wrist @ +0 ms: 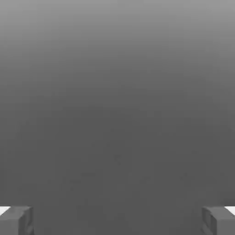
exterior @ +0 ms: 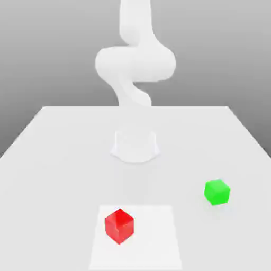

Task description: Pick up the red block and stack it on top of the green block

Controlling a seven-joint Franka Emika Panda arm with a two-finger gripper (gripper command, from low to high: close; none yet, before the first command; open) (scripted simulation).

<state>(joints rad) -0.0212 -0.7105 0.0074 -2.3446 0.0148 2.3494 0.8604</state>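
A: We're seeing one red block sitting corner-on towards us on the table, no long axis.

B: One green block is lying well apart, rightward. Gripper is gaping fully, holding nothing.

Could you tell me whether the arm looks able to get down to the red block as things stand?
Probably yes. The red block sits alone on a pale square patch of the table, apart from the green block, with nothing above or beside it. The gripper is open and empty.
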